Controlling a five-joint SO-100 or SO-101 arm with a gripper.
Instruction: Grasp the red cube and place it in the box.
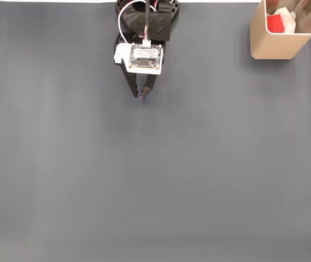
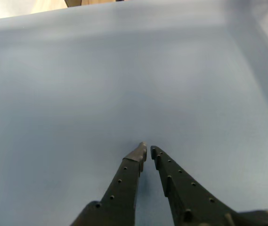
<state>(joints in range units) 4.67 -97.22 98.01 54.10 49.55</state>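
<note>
Cube's already sitting in the box, fingers empty and nearly pinched together

Starting at the fingers [image 2: 148,149]: in the wrist view we see the two tips almost touching with nothing between them, hanging over bare grey surface [image 2: 77,94]. In the fixed view the same fingers [image 1: 140,95] point down the frame from the arm near the top edge, well apart from the beige box [image 1: 275,46] in the top right corner. The red cube [image 1: 275,23] is inside that box, next to something white we can't make out. We'd guess the cube is light, stiff and matte, so not slippery; if we ever had to re-grab it, squeezing two opposite flat faces looks best. Task looks pretty much done to us.
</note>
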